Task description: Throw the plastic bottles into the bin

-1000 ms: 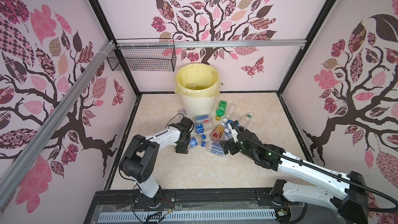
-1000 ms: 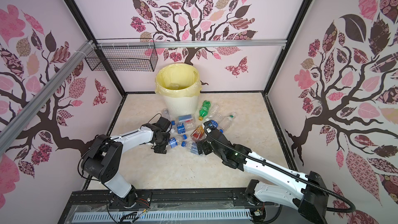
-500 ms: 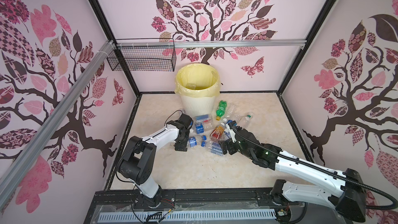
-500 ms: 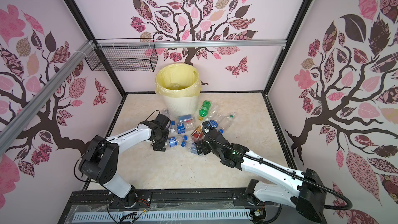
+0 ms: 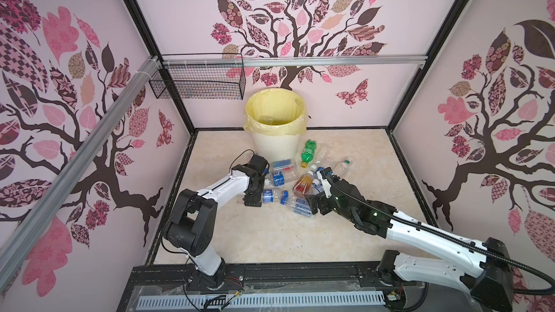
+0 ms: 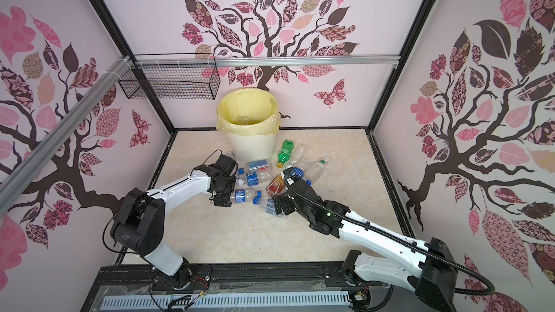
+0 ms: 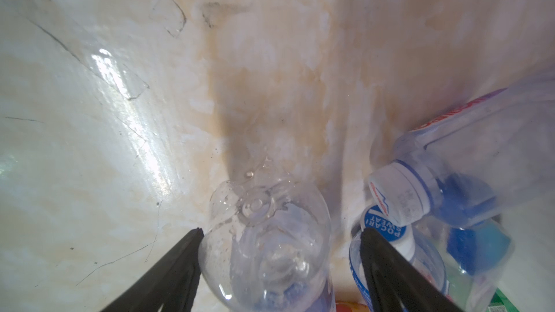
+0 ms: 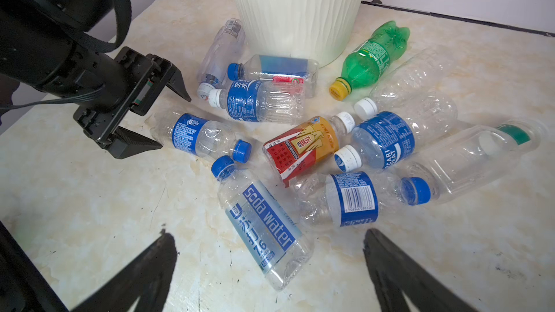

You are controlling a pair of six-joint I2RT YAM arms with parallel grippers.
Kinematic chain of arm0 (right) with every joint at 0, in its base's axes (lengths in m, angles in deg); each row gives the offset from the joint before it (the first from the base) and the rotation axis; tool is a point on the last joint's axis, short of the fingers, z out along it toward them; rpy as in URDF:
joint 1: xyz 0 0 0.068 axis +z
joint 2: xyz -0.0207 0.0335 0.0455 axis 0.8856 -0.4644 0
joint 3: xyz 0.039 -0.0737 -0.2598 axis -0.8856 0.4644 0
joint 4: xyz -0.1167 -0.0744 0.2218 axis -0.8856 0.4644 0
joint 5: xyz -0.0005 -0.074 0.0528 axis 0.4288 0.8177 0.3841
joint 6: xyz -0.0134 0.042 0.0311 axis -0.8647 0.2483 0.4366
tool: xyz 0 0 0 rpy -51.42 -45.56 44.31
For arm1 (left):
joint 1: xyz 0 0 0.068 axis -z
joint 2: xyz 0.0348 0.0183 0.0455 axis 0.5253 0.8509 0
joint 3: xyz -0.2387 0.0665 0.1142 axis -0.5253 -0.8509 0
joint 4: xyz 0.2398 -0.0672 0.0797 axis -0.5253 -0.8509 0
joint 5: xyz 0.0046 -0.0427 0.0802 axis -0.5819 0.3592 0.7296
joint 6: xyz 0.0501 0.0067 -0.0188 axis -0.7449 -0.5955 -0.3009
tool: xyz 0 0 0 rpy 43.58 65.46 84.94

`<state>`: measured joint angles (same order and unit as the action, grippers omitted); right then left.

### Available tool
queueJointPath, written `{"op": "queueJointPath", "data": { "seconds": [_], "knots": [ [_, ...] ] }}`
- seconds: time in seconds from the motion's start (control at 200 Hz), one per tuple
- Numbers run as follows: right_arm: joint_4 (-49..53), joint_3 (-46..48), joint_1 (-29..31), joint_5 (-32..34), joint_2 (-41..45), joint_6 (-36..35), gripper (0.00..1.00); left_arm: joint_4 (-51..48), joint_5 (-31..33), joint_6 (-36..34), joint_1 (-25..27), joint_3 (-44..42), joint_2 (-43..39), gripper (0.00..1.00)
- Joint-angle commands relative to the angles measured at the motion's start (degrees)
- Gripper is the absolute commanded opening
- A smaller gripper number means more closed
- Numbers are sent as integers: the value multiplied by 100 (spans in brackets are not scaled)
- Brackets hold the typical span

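**Both pincers poised over the bottle heap, before the grasp**

We show the bench with the bin upright at its far edge, lined in yellow. The plastic bottles lie on their sides in a loose heap just in front of it, none yet lifted. The left pincer stands open astride the base of a blue-labelled bottle. The right pincer gapes wide above the soda water bottle. We judge the step to be grasping. Next, each pincer must close squarely on its bottle without nudging neighbours, then lift it clear above the bin's rim.
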<state>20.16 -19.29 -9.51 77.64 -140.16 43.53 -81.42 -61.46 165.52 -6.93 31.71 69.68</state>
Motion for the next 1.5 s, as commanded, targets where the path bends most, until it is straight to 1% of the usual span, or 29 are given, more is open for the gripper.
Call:
{"op": "queueJointPath", "data": {
  "seconds": [0.0,0.14,0.31,0.425,0.825,1.005,1.095,1.125,1.22,1.365,1.495],
  "knots": [
    [115,-14,27,85,112,-2,100,-48,13,-75,30,235,162,84],
    [128,-22,27,109,112,-4,100,16,15,-82,47,251,258,83],
    [118,-12,27,122,94,-6,100,76,33,-91,56,188,348,76],
    [94,11,30,141,112,-10,100,119,32,-101,54,86,344,72],
    [53,-9,29,136,33,-36,100,194,193,-166,-75,-302,100,56],
    [18,-36,35,120,-46,-43,100,234,258,-292,-144,-509,-133,51],
    [-4,-74,29,60,-111,-20,100,194,360,-566,-160,-511,-258,43],
    [-8,-94,27,41,-129,-23,100,143,429,-710,-159,-469,-291,42],
    [-5,-164,27,-11,-174,-13,100,-66,599,-1080,-155,-347,-409,41],
    [-22,-311,28,-197,-299,-49,100,-24,676,-1590,-165,-327,-639,40],
    [-5,-530,23,-287,-478,-137,99,-39,878,-2061,-163,-245,-856,38]
  ]
}}
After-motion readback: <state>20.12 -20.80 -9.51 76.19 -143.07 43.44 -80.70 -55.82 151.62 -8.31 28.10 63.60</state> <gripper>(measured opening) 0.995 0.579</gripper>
